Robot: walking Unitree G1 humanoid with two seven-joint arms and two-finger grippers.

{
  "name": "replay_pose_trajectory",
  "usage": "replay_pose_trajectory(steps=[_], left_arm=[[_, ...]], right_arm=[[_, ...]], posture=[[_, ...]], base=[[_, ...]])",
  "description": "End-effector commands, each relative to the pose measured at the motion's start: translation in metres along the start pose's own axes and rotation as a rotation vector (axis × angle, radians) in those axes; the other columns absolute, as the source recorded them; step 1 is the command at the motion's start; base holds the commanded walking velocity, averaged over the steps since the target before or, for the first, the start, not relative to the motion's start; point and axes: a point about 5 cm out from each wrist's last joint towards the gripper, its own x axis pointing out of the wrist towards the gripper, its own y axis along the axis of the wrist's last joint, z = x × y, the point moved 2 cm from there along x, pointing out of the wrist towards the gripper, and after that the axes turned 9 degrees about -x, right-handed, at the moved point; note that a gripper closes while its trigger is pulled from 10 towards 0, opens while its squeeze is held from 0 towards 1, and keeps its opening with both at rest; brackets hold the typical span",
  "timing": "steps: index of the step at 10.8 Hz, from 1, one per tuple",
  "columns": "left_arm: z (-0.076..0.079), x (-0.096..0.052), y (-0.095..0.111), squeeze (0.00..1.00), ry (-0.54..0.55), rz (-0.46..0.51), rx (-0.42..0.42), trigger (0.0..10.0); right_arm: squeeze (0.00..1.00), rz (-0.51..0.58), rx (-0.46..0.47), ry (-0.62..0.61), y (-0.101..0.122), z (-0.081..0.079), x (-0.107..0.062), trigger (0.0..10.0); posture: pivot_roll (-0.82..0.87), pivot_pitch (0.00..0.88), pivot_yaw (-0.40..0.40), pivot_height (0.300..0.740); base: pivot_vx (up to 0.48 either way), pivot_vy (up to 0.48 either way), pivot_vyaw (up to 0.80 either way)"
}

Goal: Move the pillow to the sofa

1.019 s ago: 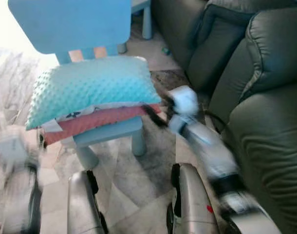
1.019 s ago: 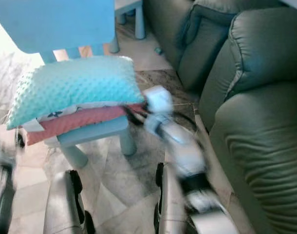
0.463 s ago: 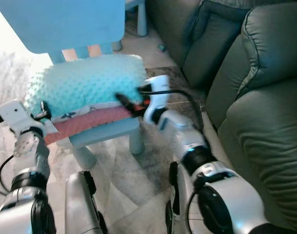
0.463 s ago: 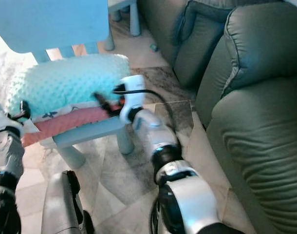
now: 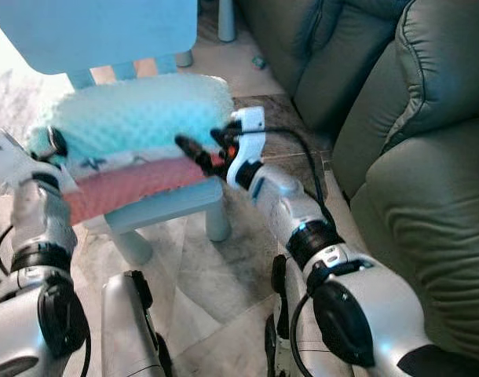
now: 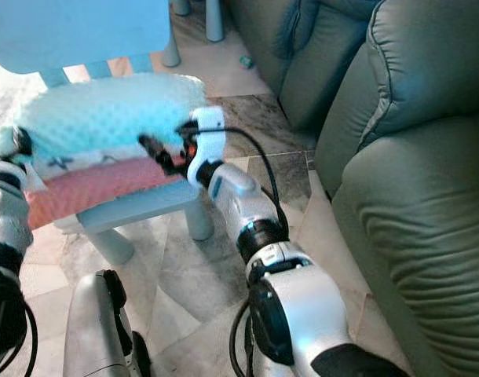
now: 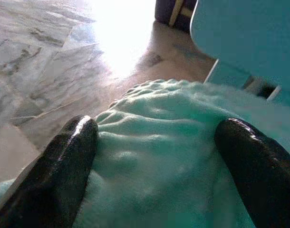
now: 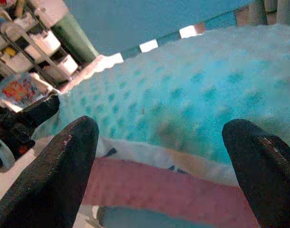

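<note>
On a marble-patterned tile floor (image 5: 224, 290), a small blue chair (image 5: 106, 31) is standing in front of the robot, with a grey-green sofa (image 5: 428, 181) taking up the right side of the room. The sofa's padded arm and seat cushions are lying just beside the right arm, well apart from the chair seat. Bright light is washing out the floor at the far left. Beyond the chair, another blue furniture leg (image 5: 226, 9) is standing on the floor near the sofa's far end.

The pillow (image 5: 137, 118), turquoise with a dotted texture, is lying on the chair seat on top of a pink cushion (image 5: 129, 188), with a white patterned layer showing between them.

The left gripper (image 7: 159, 156) is sitting at the pillow's left end, its fingers (image 7: 64, 166) spread wide with the fabric bulging between them and touching both. The right gripper (image 5: 202, 151) is reaching in at the pillow's right end, fingers (image 8: 64, 171) also spread, pointing at the seam where the pillow meets the pink cushion. A black cable (image 5: 302, 157) is looping over the right forearm.
</note>
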Motion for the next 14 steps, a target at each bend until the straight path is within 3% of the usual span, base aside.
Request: replay_pose_trajectory(steps=[1,3,5,6,7,9,11,12,14], left_arm=[[0.004,0.004,0.012,0.00,-0.017,0.037,-0.039,10.0],[0.014,0.006,0.017,0.00,-0.033,0.048,-0.007,10.0],[0.006,-0.004,0.008,0.00,-0.009,0.018,0.026,10.0],[-0.008,-0.020,0.001,0.00,-0.011,0.030,-0.002,10.0],[-0.021,-0.020,-0.001,0.00,0.028,0.022,-0.004,10.0],[-0.045,-0.012,0.002,0.00,0.102,-0.025,-0.018,10.0],[-0.048,-0.006,0.018,0.00,0.118,0.015,-0.046,10.0],[-0.050,0.000,0.022,0.00,0.140,-0.003,-0.087,10.0],[-0.049,0.000,0.015,0.00,0.142,-0.039,-0.145,10.0]], right_arm=[[0.00,0.029,0.001,0.017,0.009,0.001,0.001,10.0],[0.00,0.063,-0.009,0.037,0.023,0.009,-0.001,10.0],[0.00,0.018,-0.061,0.131,0.016,0.010,-0.009,10.0],[0.00,-0.003,-0.115,0.164,0.006,0.015,-0.020,10.0],[0.00,-0.005,-0.111,0.155,0.004,0.018,-0.023,10.0],[0.00,0.024,-0.103,0.145,0.006,0.020,-0.023,10.0],[0.00,0.056,-0.143,0.138,0.016,0.019,-0.019,10.0],[0.00,0.035,-0.174,0.068,0.017,0.024,-0.016,10.0],[0.00,0.015,-0.171,0.010,0.015,0.028,-0.015,10.0]], posture=[[-0.12,0.368,-0.061,0.495],[-0.12,0.355,-0.059,0.495],[-0.12,0.347,-0.055,0.495],[-0.12,0.338,-0.058,0.495],[-0.12,0.338,-0.058,0.495],[-0.12,0.342,-0.054,0.495],[-0.12,0.357,-0.053,0.495],[-0.11,0.374,-0.058,0.495],[-0.11,0.387,-0.065,0.495]], base=[[0.000,0.000,0.00],[0.000,0.000,0.00],[0.000,0.000,0.00],[0.000,0.000,0.00],[0.000,0.000,0.00],[0.000,0.000,0.00],[0.000,0.000,0.00],[0.000,0.000,0.00],[0.000,0.000,0.00]])
